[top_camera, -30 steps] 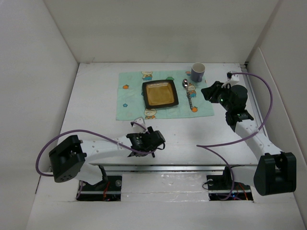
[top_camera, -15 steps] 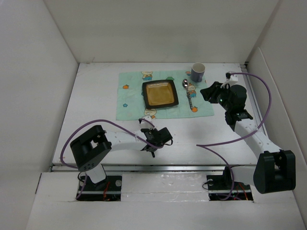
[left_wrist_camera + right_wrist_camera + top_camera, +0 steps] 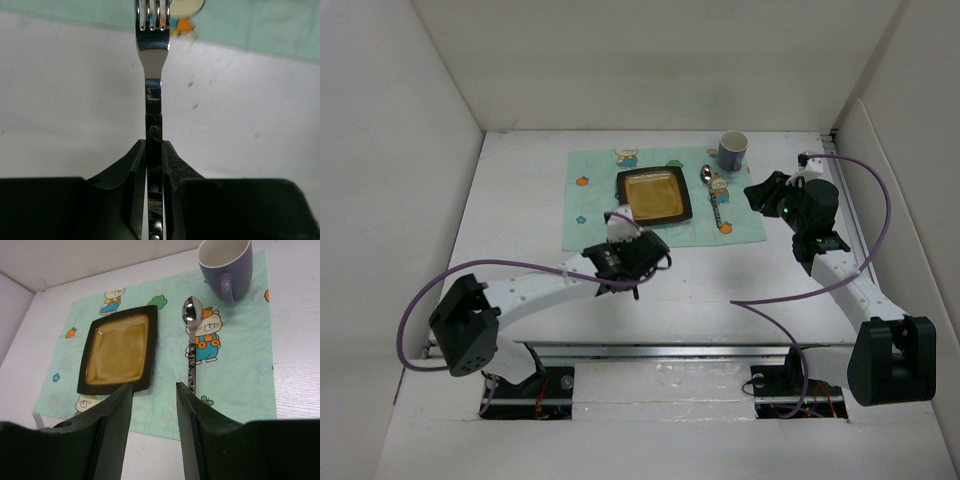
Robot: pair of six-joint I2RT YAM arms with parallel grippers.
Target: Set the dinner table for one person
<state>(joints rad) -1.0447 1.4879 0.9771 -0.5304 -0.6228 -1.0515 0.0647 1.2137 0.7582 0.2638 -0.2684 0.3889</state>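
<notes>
Left pincer [image 3: 154, 150] grips fork [image 3: 153, 50] — tines reaching mat [image 3: 250, 25].

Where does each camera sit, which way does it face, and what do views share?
Top external: above and behind the arms, looking down on the table; left arm and right arm show whole.
Left wrist: low over the table, facing forward along the fork to the near edge of the mat; left jaws shut on the fork's handle.
Right wrist: raised, tilted down over the mat at plate, spoon, mug; right jaws open, empty.
Shared: top and right wrist both show plate, spoon, mug; all three show the mat.
</notes>
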